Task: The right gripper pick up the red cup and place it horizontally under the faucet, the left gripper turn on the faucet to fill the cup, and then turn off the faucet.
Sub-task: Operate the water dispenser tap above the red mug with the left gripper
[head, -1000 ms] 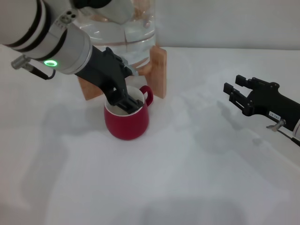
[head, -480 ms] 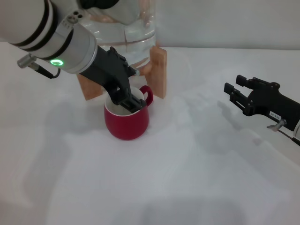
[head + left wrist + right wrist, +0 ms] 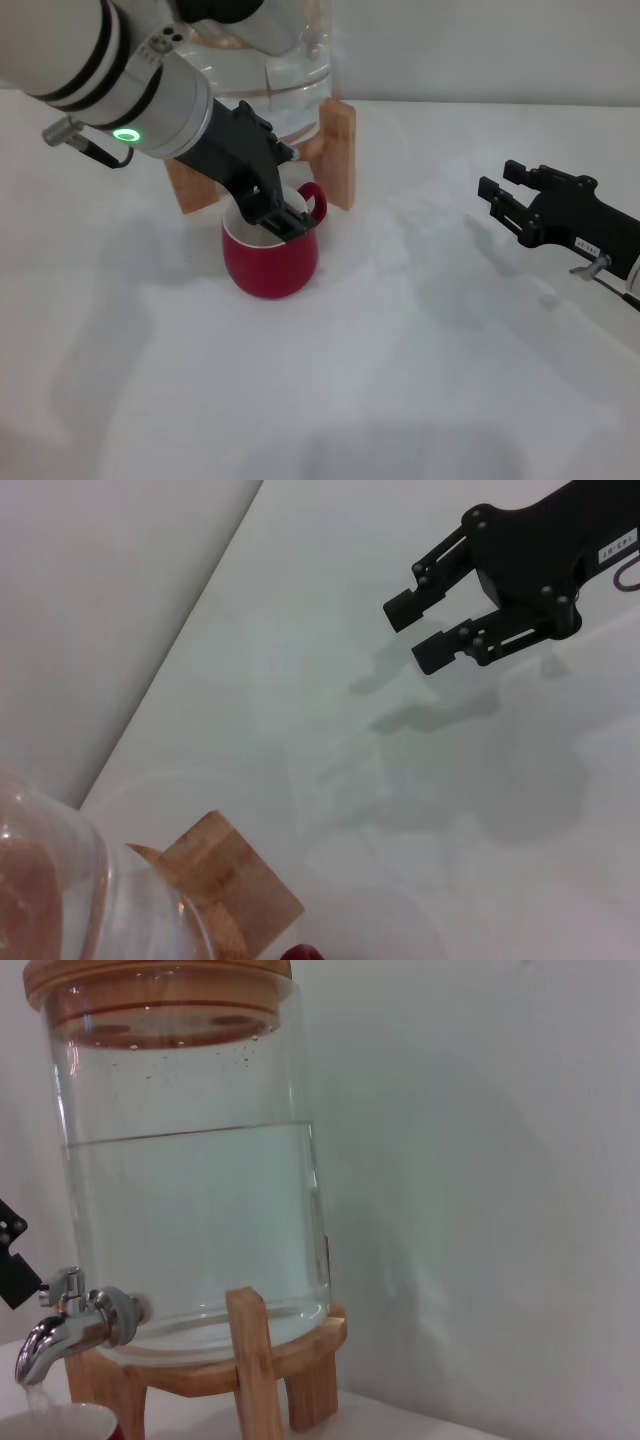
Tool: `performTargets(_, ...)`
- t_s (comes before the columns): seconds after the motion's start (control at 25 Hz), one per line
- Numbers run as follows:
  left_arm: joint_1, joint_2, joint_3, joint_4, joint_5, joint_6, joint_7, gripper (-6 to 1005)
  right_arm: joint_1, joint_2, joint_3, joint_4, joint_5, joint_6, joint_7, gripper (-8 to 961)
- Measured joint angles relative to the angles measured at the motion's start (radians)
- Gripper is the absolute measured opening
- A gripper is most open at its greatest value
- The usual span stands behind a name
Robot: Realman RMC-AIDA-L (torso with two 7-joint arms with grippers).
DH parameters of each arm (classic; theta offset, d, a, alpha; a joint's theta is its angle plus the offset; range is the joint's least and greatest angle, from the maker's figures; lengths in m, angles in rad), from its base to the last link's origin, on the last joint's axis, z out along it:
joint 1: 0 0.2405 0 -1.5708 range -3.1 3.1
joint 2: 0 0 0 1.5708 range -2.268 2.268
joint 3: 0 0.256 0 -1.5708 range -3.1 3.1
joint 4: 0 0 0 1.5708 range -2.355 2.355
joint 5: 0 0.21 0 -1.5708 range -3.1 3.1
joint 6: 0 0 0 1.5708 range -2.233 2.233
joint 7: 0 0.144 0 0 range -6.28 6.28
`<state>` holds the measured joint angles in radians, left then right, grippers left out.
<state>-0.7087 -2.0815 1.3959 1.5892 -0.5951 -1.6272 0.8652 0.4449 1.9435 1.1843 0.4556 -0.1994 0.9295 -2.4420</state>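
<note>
The red cup (image 3: 270,258) stands upright on the white table, right in front of the wooden stand, with its handle toward the stand. My left gripper (image 3: 288,224) reaches down over the cup's mouth, open, and hides the faucet in the head view. In the right wrist view the chrome faucet (image 3: 68,1328) juts from the glass jar (image 3: 190,1210). A thin pale stream seems to fall from its spout to the cup's white rim (image 3: 55,1424). A black part of the left gripper shows beside the lever. My right gripper (image 3: 497,193) hovers open far to the right, also seen as the right gripper (image 3: 428,628).
The water jar (image 3: 292,75) sits on a wooden stand (image 3: 340,150) at the table's back, against a white wall. White tabletop (image 3: 380,380) stretches between the cup and the right arm and toward the front.
The left arm has shifted slightly to the right and back over the cup. The cup and the right arm have not moved.
</note>
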Motion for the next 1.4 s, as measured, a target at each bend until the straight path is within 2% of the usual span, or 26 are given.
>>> performTargets(0.44,-0.02,0.0,0.012,-0.039,0.004,0.006,-0.002,812,0.0,0.0,0.0,-0.001,0.0,0.0,0.0,393)
performTargets(1.4,-0.025,-0.002,0.028,-0.04,0.044,0.053,-0.016,788,-0.005,-0.003,0.0,-0.002,0.0,0.011,0.0,394)
